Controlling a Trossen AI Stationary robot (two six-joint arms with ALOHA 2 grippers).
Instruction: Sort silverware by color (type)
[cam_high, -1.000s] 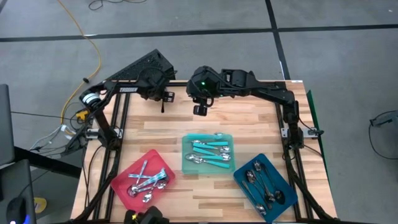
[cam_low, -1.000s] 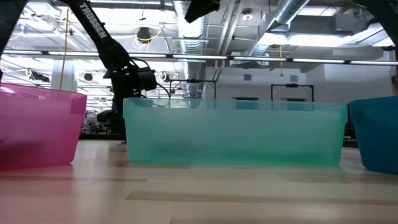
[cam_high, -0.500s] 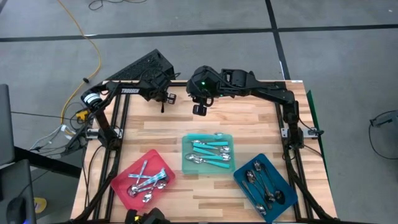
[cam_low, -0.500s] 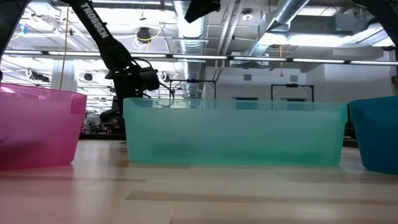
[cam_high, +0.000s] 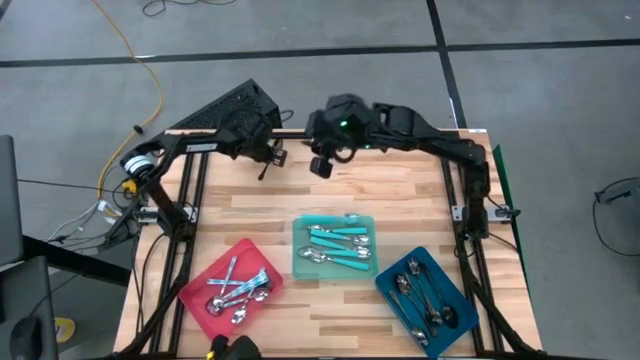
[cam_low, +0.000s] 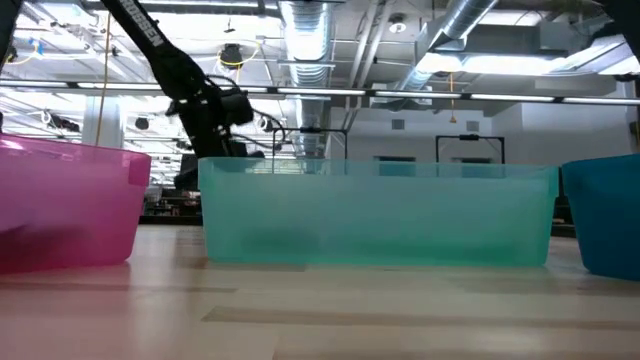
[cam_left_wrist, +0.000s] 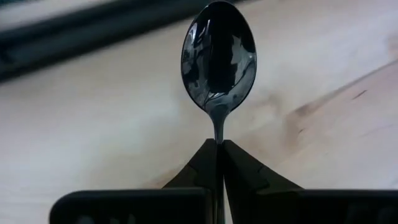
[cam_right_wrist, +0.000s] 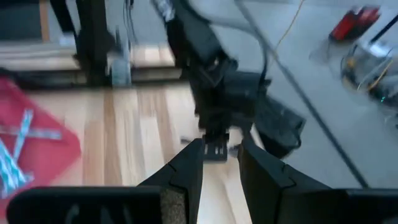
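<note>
Left gripper (cam_left_wrist: 219, 146) pinches a dark spoon (cam_left_wrist: 218, 59) near the table's (cam_high: 400, 200) far edge. Right gripper (cam_high: 320, 167) beside it, fingers part open, empty. Trays look sorted; this spoon seems last, likely for the blue tray (cam_high: 452, 288).

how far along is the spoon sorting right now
Nearly done: silver spoons fill the red tray, turquoise-handled spoons the teal tray, dark spoons the blue tray. The left gripper holds one dark spoon, probably bound for the blue tray.

A grey floor (cam_high: 300, 25) crossed by dark seams was seen around the wooden table (cam_high: 400, 195), with a yellow cable (cam_high: 150, 70) trailed at the far left. Beyond, silver ceiling ducts (cam_low: 310, 25) and bright strip lights (cam_low: 455, 62) were shown overhead.
</note>
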